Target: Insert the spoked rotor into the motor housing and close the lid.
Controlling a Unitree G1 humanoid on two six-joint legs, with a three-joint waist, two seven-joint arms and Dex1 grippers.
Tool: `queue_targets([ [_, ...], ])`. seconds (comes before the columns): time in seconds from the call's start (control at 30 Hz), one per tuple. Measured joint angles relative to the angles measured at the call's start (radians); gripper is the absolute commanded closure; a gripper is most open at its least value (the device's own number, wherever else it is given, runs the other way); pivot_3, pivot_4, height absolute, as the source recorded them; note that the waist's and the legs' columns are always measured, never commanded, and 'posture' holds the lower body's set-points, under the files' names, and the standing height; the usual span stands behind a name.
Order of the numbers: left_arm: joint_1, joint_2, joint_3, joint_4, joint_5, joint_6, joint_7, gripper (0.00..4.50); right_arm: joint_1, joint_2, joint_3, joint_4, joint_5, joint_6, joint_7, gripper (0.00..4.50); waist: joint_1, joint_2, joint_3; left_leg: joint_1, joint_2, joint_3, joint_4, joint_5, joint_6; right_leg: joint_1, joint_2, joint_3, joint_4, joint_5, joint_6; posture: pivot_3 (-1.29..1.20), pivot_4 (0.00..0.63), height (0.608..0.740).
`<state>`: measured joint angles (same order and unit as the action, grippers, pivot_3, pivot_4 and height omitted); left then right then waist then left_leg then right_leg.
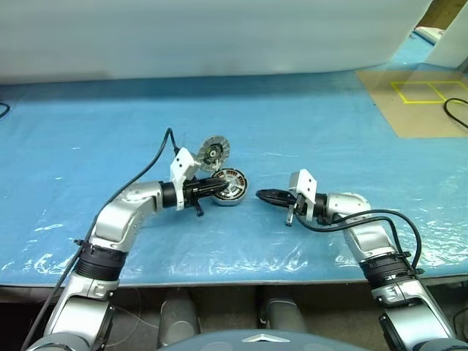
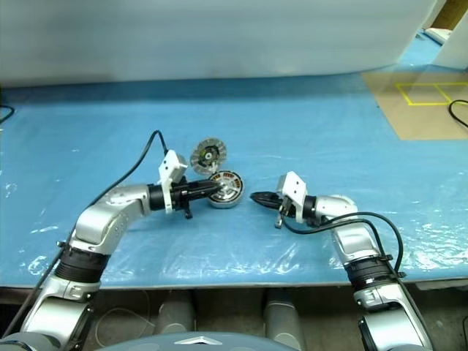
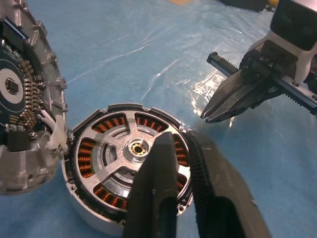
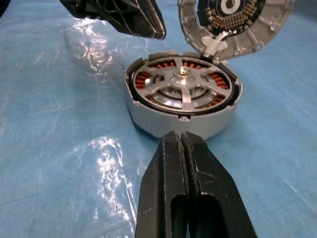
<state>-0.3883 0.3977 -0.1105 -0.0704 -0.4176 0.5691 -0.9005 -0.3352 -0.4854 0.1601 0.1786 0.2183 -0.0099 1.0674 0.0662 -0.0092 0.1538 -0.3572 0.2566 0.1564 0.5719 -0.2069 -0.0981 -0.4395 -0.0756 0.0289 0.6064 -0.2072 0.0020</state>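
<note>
The motor housing (image 1: 234,191) lies flat on the blue table, its copper windings (image 3: 106,124) showing under the spoked rotor (image 4: 181,88), which sits inside it. Its lid (image 1: 213,152) stands tilted open at the far side, joined to the rim by a white piece (image 4: 213,45). My left gripper (image 1: 223,186) is slightly open and empty, lying level over the housing's left part; whether it touches is unclear. To the housing's right, a short gap away, my right gripper (image 1: 262,194) is shut, empty and pointing at it.
A blue plastic sheet (image 1: 307,139) covers the table, whose front edge (image 1: 241,281) runs near me. A brown board with yellow tape squares (image 1: 417,99) lies at the back right, with a black cable (image 1: 455,111) on it. A white wall stands behind.
</note>
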Motion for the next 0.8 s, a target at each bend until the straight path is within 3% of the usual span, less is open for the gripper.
queue_targets([
  [0.5, -0.034, -0.098, -0.056, 0.132, 0.146, -0.122, 0.141, 4.48, 0.023, 0.000, -0.013, -0.048, 0.027, 0.036, -0.010, 4.50, 0.001, 0.000, 0.000, -0.001, 0.000, 0.000, 0.001, 0.000, 0.000, 0.000, 0.000, 0.000, 0.000, 0.000, 0.000, 0.00, 0.150, 0.740],
  [0.8, -0.047, -0.087, -0.117, 0.117, 0.221, -0.125, 0.166, 4.48, 0.030, 0.000, -0.013, -0.072, 0.026, 0.043, -0.026, 4.50, 0.002, 0.000, 0.000, 0.005, 0.000, 0.000, 0.001, 0.000, 0.000, 0.007, -0.001, 0.000, 0.000, 0.000, 0.000, 0.00, 0.150, 0.740],
])
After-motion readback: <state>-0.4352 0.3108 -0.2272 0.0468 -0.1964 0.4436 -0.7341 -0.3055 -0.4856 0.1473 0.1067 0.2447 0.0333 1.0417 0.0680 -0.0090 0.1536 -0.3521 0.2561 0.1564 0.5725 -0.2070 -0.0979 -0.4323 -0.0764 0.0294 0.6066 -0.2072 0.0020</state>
